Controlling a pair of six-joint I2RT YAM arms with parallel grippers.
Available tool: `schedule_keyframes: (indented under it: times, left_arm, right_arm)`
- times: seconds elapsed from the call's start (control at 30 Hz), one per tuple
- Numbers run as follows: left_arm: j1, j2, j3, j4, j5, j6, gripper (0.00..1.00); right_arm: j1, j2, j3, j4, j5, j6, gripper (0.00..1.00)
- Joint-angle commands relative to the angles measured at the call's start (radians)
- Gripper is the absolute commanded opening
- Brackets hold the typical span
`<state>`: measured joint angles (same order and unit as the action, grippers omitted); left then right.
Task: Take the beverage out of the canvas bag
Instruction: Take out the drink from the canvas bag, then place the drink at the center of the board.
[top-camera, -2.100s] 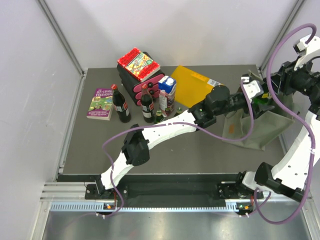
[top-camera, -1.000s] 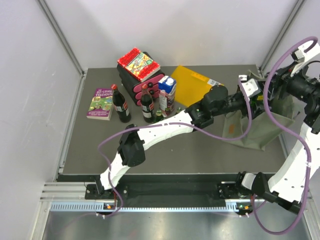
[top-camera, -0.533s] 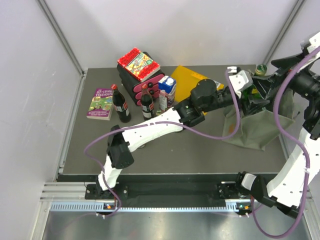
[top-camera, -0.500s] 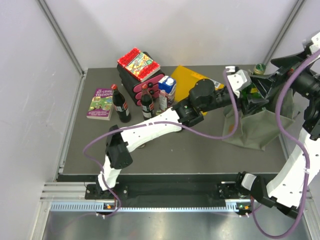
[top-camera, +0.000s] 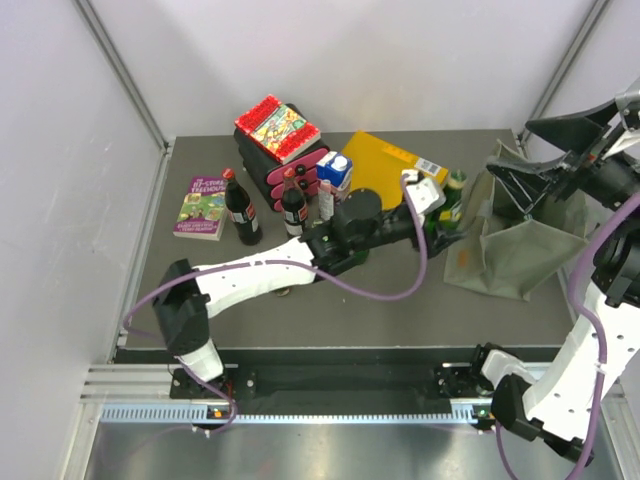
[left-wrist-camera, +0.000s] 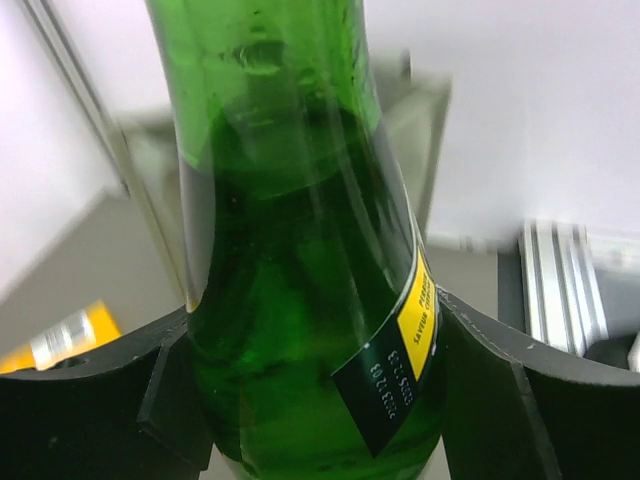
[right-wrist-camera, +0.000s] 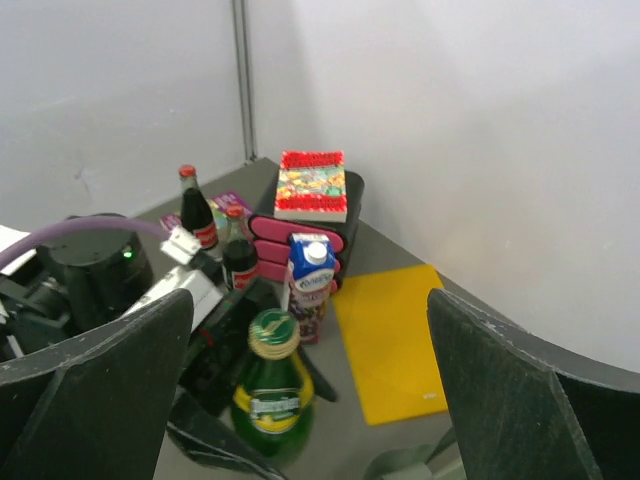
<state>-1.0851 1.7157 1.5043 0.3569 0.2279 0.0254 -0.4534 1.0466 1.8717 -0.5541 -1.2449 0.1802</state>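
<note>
The beverage is a green glass bottle (top-camera: 451, 203) with a yellow-and-green label and a green cap. My left gripper (top-camera: 437, 215) is shut on it, holding it upright just left of the canvas bag (top-camera: 512, 248). In the left wrist view the green bottle (left-wrist-camera: 300, 300) fills the gap between the black fingers (left-wrist-camera: 90, 405). The olive canvas bag slumps on the table at the right, its mouth gaping. My right gripper (top-camera: 548, 172) hangs open above the bag's rim, holding nothing. From the right wrist view, the green bottle (right-wrist-camera: 268, 392) shows between the wide-spread right gripper (right-wrist-camera: 310, 335) fingers, far below them.
At the back left stand two cola bottles (top-camera: 243, 210), a blue juice carton (top-camera: 335, 178) and a pink-and-black stack (top-camera: 285, 150) with a book on top. A purple book (top-camera: 202, 206) lies further left. A yellow folder (top-camera: 385, 170) lies flat behind the left gripper.
My left arm has drawn back to the left, carrying the green bottle out of the bag. My right gripper has opened wide and lifted away from the bag's rim.
</note>
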Motion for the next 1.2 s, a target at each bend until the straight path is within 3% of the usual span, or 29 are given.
schedule_keyframes:
  times: [0.0,0.03,0.13,0.33,0.67,0.97,1.17]
  left_arm:
    - [-0.004,-0.201,-0.149,0.218,-0.022,0.036,0.00]
    - [-0.004,-0.217,-0.186,0.235,-0.024,0.034,0.00]
    - [-0.007,-0.284,-0.350,0.313,-0.039,0.045,0.00]
    - [-0.009,-0.372,-0.671,0.476,-0.114,0.013,0.00]
    - [-0.009,-0.395,-0.900,0.660,-0.156,0.034,0.00]
    - [-0.007,-0.337,-1.049,0.827,-0.206,0.016,0.00]
    - [0.001,-0.292,-1.098,0.899,-0.217,0.025,0.00]
  right_arm:
    - [0.013,0.007,-0.009,-0.246,0.053,-0.261,1.00]
    - [0.018,0.010,-0.014,-0.341,0.094,-0.309,1.00]
    - [0.038,-0.006,-0.066,-0.415,0.178,-0.439,1.00]
    - [0.055,-0.046,-0.204,-0.446,0.220,-0.518,1.00]
    - [0.136,-0.115,-0.353,-0.486,0.271,-0.639,1.00]
    - [0.346,-0.171,-0.488,-0.559,0.372,-0.719,1.00]
    - [0.603,-0.194,-0.620,-0.592,0.433,-0.841,0.99]
